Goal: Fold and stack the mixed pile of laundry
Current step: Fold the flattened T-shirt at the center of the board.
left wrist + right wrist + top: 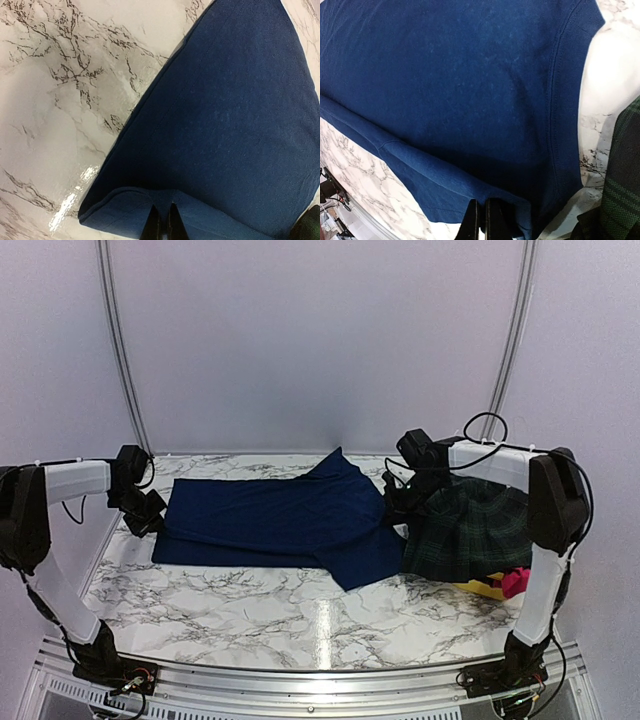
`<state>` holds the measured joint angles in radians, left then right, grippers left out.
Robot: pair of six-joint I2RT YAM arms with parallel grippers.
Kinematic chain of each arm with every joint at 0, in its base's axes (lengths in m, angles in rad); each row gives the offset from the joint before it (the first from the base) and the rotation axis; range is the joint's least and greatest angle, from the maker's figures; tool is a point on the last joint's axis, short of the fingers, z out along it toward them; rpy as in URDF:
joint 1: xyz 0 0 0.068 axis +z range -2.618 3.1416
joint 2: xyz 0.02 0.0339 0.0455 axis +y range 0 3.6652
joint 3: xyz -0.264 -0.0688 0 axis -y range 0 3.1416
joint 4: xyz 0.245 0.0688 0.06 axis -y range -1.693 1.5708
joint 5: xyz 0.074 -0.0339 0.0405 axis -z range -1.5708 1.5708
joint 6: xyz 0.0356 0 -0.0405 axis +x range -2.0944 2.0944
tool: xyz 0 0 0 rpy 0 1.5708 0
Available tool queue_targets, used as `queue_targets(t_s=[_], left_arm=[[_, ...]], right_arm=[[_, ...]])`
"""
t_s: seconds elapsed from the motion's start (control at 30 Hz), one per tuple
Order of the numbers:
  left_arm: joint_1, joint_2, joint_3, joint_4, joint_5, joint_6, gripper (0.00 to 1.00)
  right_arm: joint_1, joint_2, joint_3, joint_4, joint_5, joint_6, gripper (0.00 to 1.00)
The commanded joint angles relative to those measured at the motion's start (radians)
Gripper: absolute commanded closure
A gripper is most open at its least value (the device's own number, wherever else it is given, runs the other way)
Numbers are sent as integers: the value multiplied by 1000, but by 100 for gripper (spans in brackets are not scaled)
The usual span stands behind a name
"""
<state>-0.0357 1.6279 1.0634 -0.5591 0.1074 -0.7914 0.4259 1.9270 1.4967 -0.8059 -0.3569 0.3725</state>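
A navy-blue cloth (280, 518) lies spread across the middle of the marble table, and it fills the left wrist view (235, 110) and the right wrist view (455, 80). My left gripper (148, 517) is shut on the cloth's left edge, lifting a fold (162, 212). My right gripper (398, 502) is shut on its right edge (482, 210), with a flap raised there too. A dark green-and-navy plaid garment (470, 530) is heaped at the right. A small pink piece (516, 582) pokes out beside it.
A yellow cloth lies under the plaid heap at the right. Bare marble (300, 615) stretches along the front of the table. White walls enclose the back and sides. The plaid edge (620, 185) shows at the right of the right wrist view.
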Motion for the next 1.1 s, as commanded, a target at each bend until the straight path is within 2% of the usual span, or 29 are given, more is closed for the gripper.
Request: queue_targets(t_s=[0.0, 0.2, 0.23, 0.27, 0.33, 0.37, 0.43, 0.67, 0.87, 1.07], left_arm=[[11, 21, 19, 41, -6, 15, 100], [16, 43, 18, 77, -13, 11, 100], [18, 54, 20, 82, -11, 12, 100], [22, 60, 25, 87, -4, 15, 97], [24, 54, 33, 89, -6, 30, 68], [23, 37, 31, 90, -8, 37, 57], [21, -6, 18, 91, -2, 70, 44], [-36, -97, -82, 95, 88, 181, 43], [-115, -41, -85, 114, 96, 187, 43], [-115, 57, -108, 135, 74, 177, 45]], right_arm=[[-13, -12, 14, 50, 20, 10, 100], [-12, 25, 47, 100, 31, 41, 100], [-12, 28, 49, 95, 40, 42, 97], [-12, 26, 48, 88, 45, 41, 83], [-12, 3, 35, 77, 55, 33, 61], [-12, -15, 25, 69, 63, 26, 51], [-12, -62, -2, 56, 77, 3, 42], [-17, -209, -200, -4, 121, -63, 37], [-53, -326, -356, -20, 117, -73, 37], [-147, -457, -479, -98, 171, -135, 37]])
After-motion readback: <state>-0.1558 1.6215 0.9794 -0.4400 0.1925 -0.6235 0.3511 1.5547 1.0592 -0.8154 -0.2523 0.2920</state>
